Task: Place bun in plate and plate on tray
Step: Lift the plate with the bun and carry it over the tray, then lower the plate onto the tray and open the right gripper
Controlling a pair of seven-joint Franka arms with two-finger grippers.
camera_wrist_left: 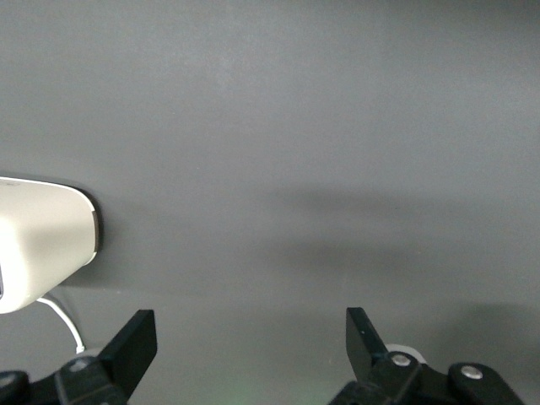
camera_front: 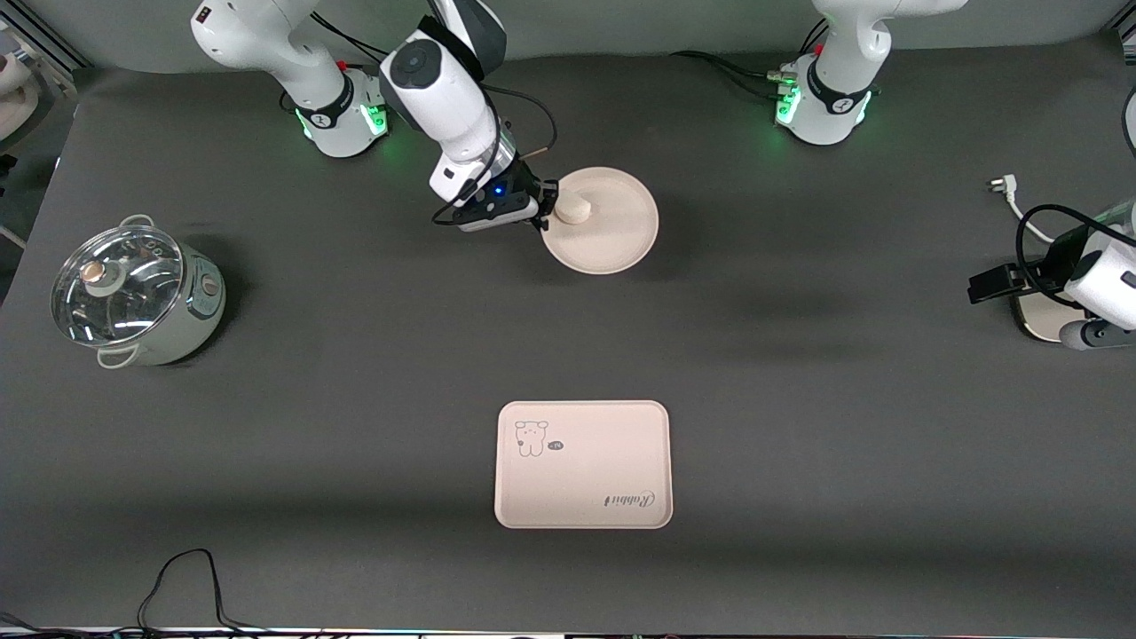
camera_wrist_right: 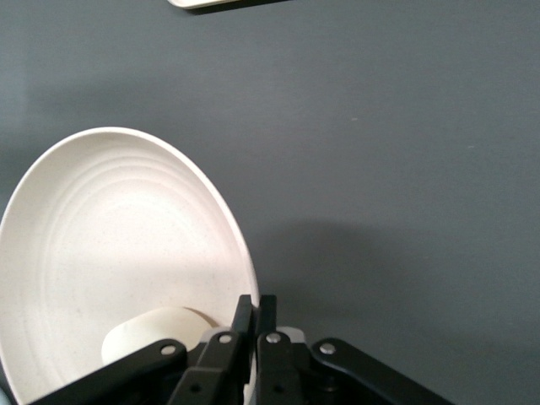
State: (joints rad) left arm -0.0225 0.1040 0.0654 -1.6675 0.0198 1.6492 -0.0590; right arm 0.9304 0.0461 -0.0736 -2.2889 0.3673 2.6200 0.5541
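Note:
The round cream plate point(camera_front: 612, 226) sits toward the robots' bases, farther from the front camera than the tray point(camera_front: 583, 464). The small off-white bun point(camera_front: 573, 210) lies in the plate, close to the rim on the right arm's side. My right gripper point(camera_front: 548, 207) is shut on that rim. In the right wrist view its fingers point(camera_wrist_right: 245, 314) pinch the plate's edge point(camera_wrist_right: 126, 245), with the bun point(camera_wrist_right: 156, 331) just inside. My left gripper point(camera_front: 980, 288) waits open at the left arm's end of the table. Nothing is between its fingertips point(camera_wrist_left: 251, 337).
A pale green pot with a glass lid point(camera_front: 133, 295) stands at the right arm's end. A white plug and cable point(camera_front: 1003, 188) lie near the left arm. A white block point(camera_wrist_left: 42, 245) rests beside the left gripper. The tray's edge point(camera_wrist_right: 221, 3) shows in the right wrist view.

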